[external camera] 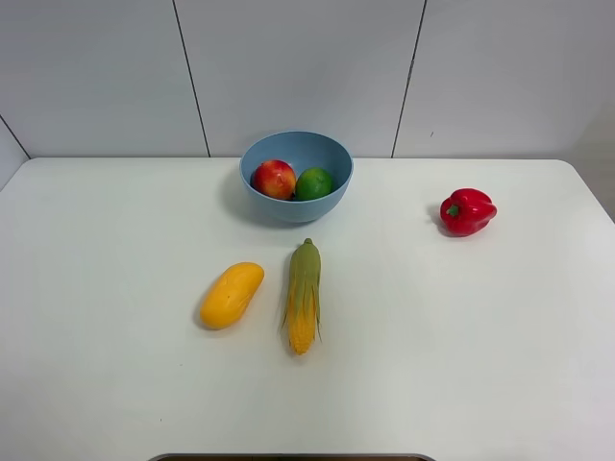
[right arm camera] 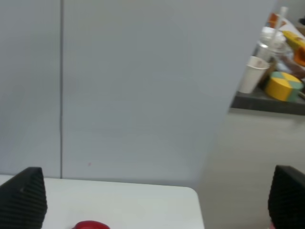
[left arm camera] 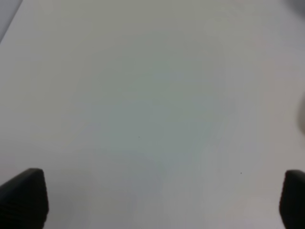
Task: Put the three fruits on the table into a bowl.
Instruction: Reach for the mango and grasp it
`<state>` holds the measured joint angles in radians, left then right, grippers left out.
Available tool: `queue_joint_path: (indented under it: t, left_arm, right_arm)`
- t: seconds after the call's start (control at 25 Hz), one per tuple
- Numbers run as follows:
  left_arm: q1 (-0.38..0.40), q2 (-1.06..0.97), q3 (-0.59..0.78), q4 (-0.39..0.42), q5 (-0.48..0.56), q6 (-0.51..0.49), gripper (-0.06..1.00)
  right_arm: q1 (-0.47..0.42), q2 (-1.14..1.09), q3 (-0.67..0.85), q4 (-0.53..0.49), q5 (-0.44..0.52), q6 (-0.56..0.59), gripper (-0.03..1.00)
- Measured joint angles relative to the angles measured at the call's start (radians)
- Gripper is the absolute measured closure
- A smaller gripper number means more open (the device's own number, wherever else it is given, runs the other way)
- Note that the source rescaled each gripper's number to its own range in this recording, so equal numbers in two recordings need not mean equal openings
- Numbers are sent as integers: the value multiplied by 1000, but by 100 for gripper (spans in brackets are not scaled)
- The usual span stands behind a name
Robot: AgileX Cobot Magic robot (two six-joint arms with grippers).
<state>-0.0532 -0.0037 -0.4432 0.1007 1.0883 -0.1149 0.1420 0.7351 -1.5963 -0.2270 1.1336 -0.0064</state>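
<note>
We are holding nothing: left claw (left arm camera: 157, 198) and right claw (right arm camera: 152, 195) are gaping wide.
Corn (external camera: 304, 296) is lying near the mango (external camera: 232, 294), so we risk grabbing it instead.

The left gripper (left arm camera: 157, 199) has two matte black, blocky fingers (left arm camera: 23, 198) with rounded corners; surface detail is blurred. The right gripper (right arm camera: 153, 200) has matching black fingers (right arm camera: 23, 198) covered in fine ridges.
</note>
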Motion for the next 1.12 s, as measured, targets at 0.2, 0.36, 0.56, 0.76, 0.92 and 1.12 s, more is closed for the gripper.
queue_joint_path:
  t: [0.2,0.36,0.56,0.76,0.92,1.12]
  left_arm:
    - [0,0,0,0,0,0,-5]
    - [0,0,0,0,0,0,-5]
    - [0,0,0,0,0,0,-5]
    - [0,0,0,0,0,1,-5]
    - [0,0,0,0,0,1,-5]
    - [0,0,0,0,0,1,-5]
  right_arm:
    - [0,-123,1,-49,74,6,3]
    - [-6,-215,3,-57,82,17,3]
    - [-40,-355,87,-90,83,18,3]
    - [-45,-488,259,-87,85,45,5]
    - [-45,-558,403,-42,86,92,23]
    - [-45,-635,586,30,93,107,54]
